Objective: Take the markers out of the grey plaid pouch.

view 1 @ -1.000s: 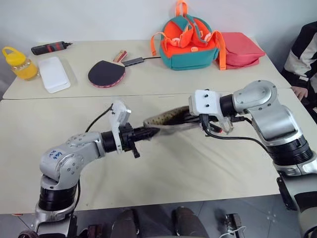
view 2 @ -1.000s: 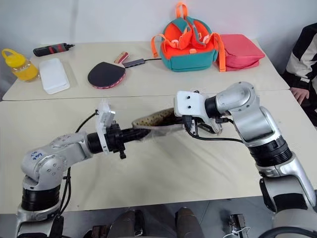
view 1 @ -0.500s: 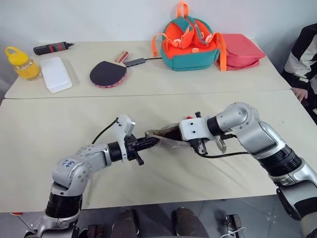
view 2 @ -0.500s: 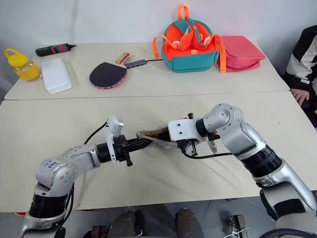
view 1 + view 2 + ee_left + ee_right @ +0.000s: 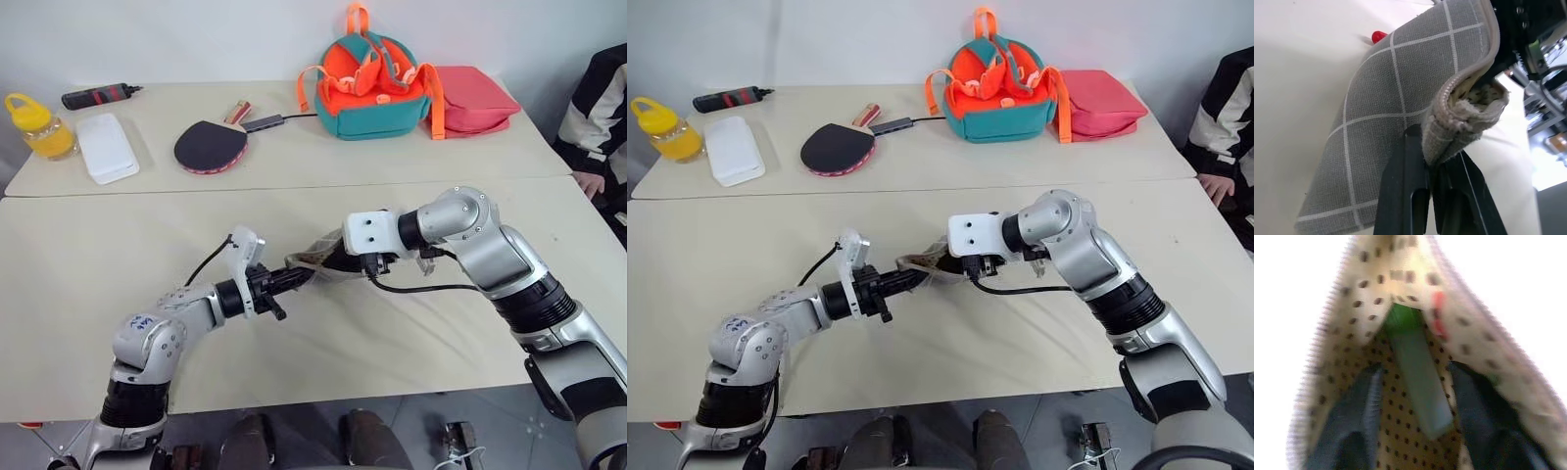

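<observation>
Grey plaid pouch (image 5: 328,262) lower than before

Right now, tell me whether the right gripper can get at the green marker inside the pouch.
Probably yes: the left gripper pinches the grey plaid pouch open, and the right gripper fingers straddle the green marker.

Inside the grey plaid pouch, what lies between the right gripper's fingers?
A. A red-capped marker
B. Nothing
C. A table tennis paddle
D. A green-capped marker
D: the right wrist view shows the green-capped marker on the dotted lining of the grey plaid pouch, between the right gripper's spread fingers.
</observation>
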Available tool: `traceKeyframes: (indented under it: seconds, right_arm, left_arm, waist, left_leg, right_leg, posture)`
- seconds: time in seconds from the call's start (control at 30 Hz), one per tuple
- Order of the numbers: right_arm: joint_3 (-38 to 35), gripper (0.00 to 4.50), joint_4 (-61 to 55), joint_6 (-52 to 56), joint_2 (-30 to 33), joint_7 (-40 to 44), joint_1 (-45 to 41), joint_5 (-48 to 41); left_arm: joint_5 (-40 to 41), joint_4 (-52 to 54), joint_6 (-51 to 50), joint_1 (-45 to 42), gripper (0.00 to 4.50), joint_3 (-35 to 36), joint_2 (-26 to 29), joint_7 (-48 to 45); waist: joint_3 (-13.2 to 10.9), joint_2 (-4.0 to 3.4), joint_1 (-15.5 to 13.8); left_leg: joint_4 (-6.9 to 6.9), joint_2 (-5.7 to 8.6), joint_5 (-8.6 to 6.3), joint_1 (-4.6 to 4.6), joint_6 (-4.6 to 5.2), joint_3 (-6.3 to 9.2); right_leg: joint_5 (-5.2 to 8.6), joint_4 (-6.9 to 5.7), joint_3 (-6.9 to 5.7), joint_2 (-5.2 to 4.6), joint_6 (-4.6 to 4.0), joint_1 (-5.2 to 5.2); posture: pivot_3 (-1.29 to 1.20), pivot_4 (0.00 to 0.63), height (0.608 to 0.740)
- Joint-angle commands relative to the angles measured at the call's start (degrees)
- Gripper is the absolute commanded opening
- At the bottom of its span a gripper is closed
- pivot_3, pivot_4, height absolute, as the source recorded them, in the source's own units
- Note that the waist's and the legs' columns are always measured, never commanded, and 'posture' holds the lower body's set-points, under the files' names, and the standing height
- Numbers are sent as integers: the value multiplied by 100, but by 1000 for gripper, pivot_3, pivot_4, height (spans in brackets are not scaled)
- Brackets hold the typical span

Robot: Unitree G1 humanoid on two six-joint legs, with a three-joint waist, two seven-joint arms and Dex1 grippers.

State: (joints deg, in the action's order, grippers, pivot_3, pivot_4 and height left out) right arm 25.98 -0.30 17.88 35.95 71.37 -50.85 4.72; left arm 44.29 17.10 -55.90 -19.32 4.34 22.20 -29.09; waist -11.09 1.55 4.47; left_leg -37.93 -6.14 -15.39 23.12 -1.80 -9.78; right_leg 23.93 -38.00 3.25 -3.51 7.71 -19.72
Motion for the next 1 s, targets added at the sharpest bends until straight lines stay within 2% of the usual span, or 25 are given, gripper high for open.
traceKeyframes:
  seconds: [0.03, 0.13, 0.3, 0.5, 0.57, 0.7, 0.83, 0.93, 1.0]
  right_arm:
    - [60, 2209, -60, -94, -49, 96, 9, 39]
    - [36, 2209, -156, 207, 10, 273, -1, -58]
    - [-206, 2209, -852, 908, 632, 936, 123, -468]
    - [-357, 2209, -1720, 1868, 1100, 1418, 98, -1205]
    - [-239, 2209, -1688, 1811, 1055, 1277, 88, -1119]
    - [164, 2209, -1132, 1100, 811, 744, 228, -485]
    - [368, 2209, -594, 657, 594, 420, 328, -87]
    - [367, 2209, -295, 330, 435, 186, 322, 93]
    - [397, 2209, -295, 386, 471, 312, 366, 102]
  left_arm:
    - [369, -58, -250, -105, 0, 224, -97, 40]
    - [658, 27, -512, -180, 0, 226, -133, -39]
    - [1040, 447, -880, -23, 0, 24, 108, -380]
    - [1618, 434, -1003, -56, 0, 325, -18, -273]
    - [1284, 314, -820, 31, 0, 197, 94, -246]
    - [-33, -153, 196, 211, 0, -322, 375, -205]
    - [-506, -238, 838, 358, 0, -625, 508, -476]
    - [-575, -241, 1003, 396, 0, -656, 459, -449]
    - [-528, -220, 997, 395, 0, -638, 434, -460]
  waist:
    - [0, 0, 6]
    - [0, 0, 14]
    - [0, 0, 2]
    - [0, 0, 11]
    - [0, 0, 32]
    - [0, 0, 35]
    - [3, 5, 34]
    - [3, 4, 48]
    - [3, 4, 46]
  left_leg:
    - [0, 0, 0, 0, 0, 0]
    - [0, 0, 0, 0, 0, 0]
    - [6, 1, -1, 2, -2, 5]
    - [7, 2, -3, 3, -3, 14]
    - [6, 1, -3, 1, -3, 14]
    - [1, 2, -3, -2, -3, 9]
    - [0, 4, -3, -3, -3, 3]
    - [2, 0, -3, -6, -3, -1]
    - [1, -2, -3, -9, -3, -2]
  right_leg:
    - [0, 0, 0, 0, 0, 0]
    - [0, 0, 0, 0, 0, 0]
    - [0, 4, -3, -1, 0, 0]
    - [0, 12, -5, -1, 0, 5]
    - [0, 12, -3, 1, 0, 9]
    - [0, 16, 2, 3, 0, 12]
    - [0, 20, 1, 2, 0, 14]
    - [0, 18, 3, 4, 0, 12]
    - [0, 15, 5, 7, -1, 12]
  posture:
    - [0, 150, 740]
    - [0, 150, 740]
    - [0, 150, 740]
    - [0, 150, 740]
    - [0, 150, 740]
    - [0, 150, 740]
    - [0, 150, 740]
    - [0, 150, 740]
    - [0, 150, 740]
